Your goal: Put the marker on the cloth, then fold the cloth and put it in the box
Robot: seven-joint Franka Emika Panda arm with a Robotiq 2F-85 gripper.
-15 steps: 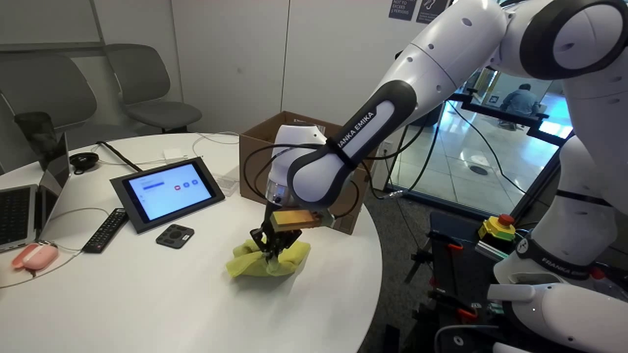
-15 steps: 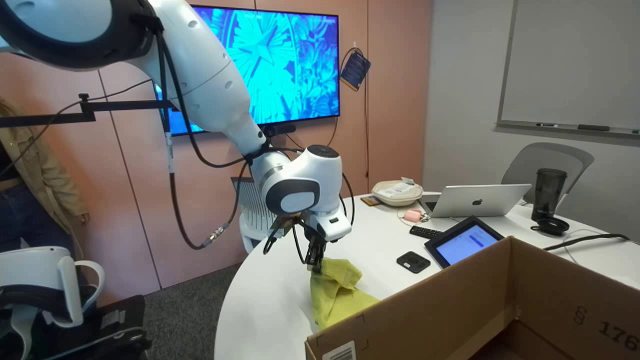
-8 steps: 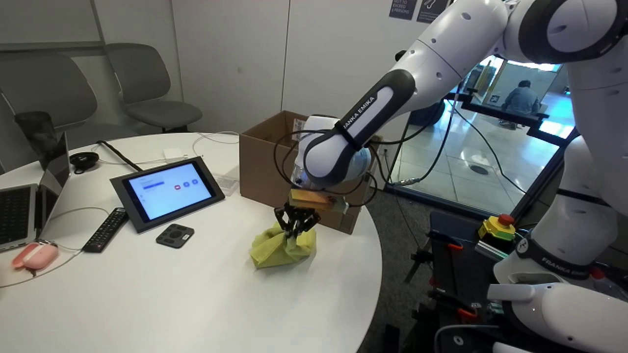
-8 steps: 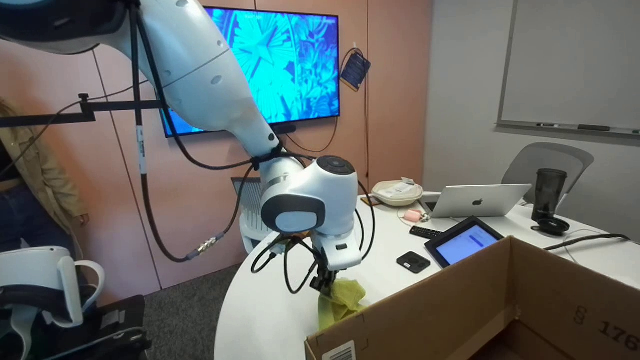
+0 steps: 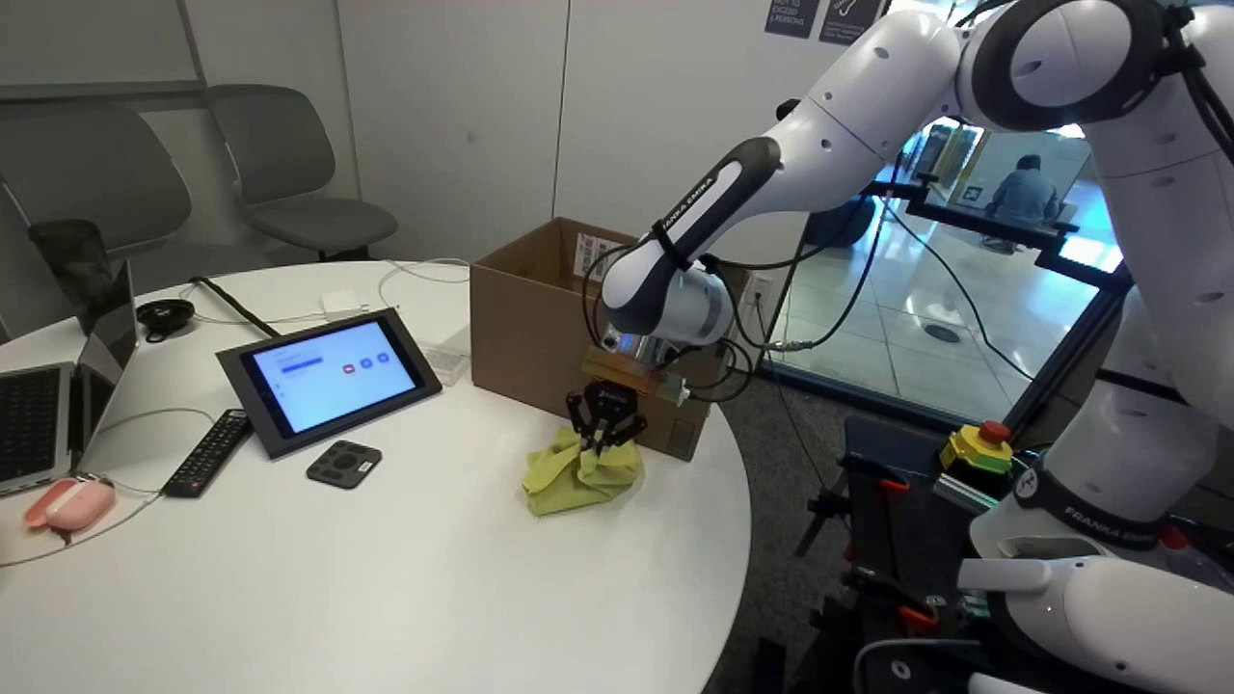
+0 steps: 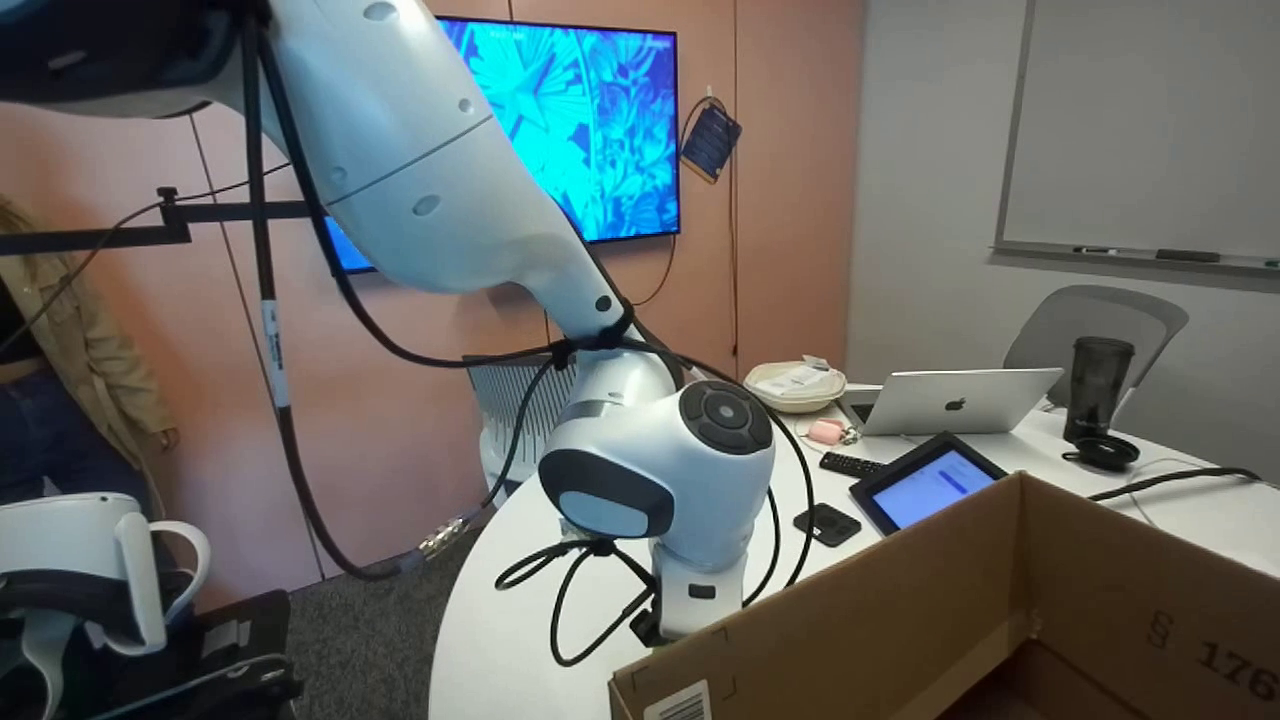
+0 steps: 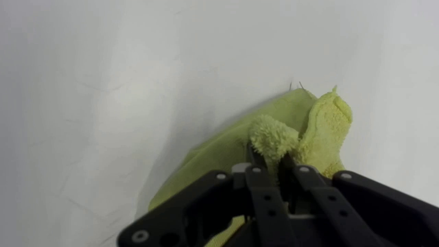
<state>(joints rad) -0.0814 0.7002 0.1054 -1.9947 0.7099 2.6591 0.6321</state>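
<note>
Round white desk (image 5: 366,578), grey chairs (image 5: 275,140) beside it, brown box (image 5: 521,337) on it. Yellow-green cloth (image 5: 567,492) looks fuzzy, crumpled, bunched up; my fingers (image 7: 259,181) clamp a fold of it.

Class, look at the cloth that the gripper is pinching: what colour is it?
The cloth is yellow-green; it shows best in the wrist view.

Cloth (image 5: 571,487) is yel-grn — box (image 5: 523,337) brn, gripper (image 5: 599,446) blk.

Hidden and cropped
Wrist view, lower centre: cloth (image 7: 269,134) partly covers gripper (image 7: 271,157) tips. In an exterior view, box (image 6: 860,630) runs off lower right, masking most of the cloth.
</note>
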